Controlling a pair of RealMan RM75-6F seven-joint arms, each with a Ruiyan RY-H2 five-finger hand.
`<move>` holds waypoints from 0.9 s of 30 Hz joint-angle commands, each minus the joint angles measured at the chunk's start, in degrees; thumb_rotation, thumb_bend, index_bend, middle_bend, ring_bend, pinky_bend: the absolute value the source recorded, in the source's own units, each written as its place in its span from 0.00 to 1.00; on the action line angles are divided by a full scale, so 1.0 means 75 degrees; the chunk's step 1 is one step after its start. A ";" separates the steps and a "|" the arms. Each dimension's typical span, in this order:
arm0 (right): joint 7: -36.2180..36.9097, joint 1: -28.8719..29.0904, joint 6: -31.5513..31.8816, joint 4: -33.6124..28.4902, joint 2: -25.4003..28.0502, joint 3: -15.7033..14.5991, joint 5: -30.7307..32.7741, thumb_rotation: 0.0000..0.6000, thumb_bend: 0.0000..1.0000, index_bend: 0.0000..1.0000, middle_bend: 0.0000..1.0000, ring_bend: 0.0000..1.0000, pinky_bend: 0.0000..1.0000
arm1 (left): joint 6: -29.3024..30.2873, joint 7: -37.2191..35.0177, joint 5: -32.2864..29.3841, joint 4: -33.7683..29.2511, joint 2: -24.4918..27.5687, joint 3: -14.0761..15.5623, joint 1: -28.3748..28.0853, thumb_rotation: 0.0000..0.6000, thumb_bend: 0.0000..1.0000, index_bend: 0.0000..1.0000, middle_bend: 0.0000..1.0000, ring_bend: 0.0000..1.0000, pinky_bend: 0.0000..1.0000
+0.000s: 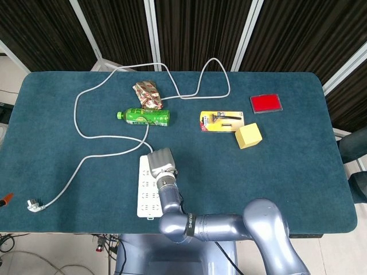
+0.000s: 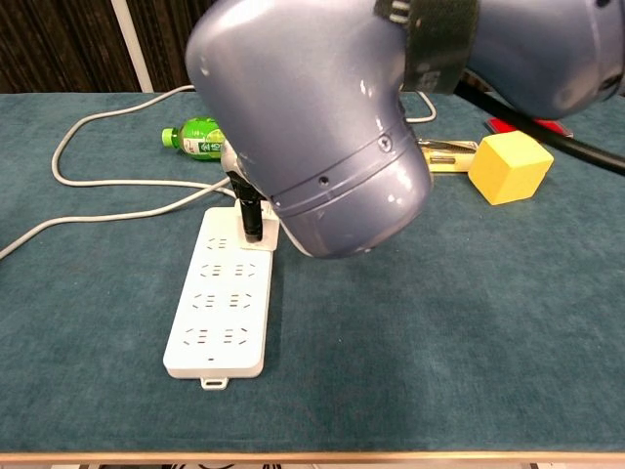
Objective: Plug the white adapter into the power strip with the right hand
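One adapter: white adapter (image 2: pixel 262 233) sits at power strip (image 2: pixel 220 303) far end, under right hand (image 1: pixel 161 161).
Fingers: dark fingers (image 2: pixel 250 210) grasping it.
Handling: likely light, rigid; hold its sides.

Right hand (image 1: pixel 161 161) down, fingers hidden in the head view.

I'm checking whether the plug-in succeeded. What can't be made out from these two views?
- Chest view: the right arm's bulk hides most of the right hand and white adapter.
- Head view: the right hand covers the adapter, so prong seating in the power strip is unseen.
- Left hand: in neither view.
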 commanded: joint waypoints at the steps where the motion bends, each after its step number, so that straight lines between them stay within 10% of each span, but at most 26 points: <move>1: 0.0038 0.0006 0.0052 -0.0025 -0.0044 -0.0100 -0.0216 1.00 0.60 0.65 0.58 0.58 0.40 | -0.0007 0.0006 0.0000 0.0000 -0.0002 0.0002 -0.0003 1.00 0.08 0.21 0.00 0.00 0.00; 27: -0.0151 -0.0011 0.0265 -0.0121 -0.0342 -0.0580 -0.1064 1.00 0.60 0.68 0.60 0.59 0.44 | 0.0005 0.0001 0.0001 0.0005 -0.0001 -0.0001 0.0003 1.00 0.08 0.21 0.00 0.00 0.00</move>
